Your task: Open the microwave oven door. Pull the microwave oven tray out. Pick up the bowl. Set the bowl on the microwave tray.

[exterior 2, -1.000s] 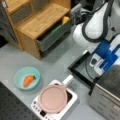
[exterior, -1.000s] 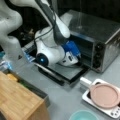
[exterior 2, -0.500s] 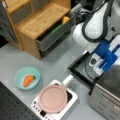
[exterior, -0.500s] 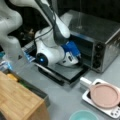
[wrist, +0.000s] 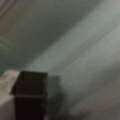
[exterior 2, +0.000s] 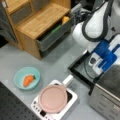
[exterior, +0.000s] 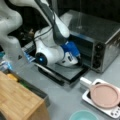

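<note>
Nothing has moved: end effector, grip unclear, inside oven over lowered door.

A grey table top carries a wooden cabinet with 1 open drawer, dark backdrop behind.

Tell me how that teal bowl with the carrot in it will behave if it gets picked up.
The bowl looks smooth and rigid, so it would probably keep its shape but might slip in a pinch on its rim. It looks shallow and wide, so it seems unlikely to tip where it sits. The loose carrot could slide or roll out if the bowl tilts.
</note>
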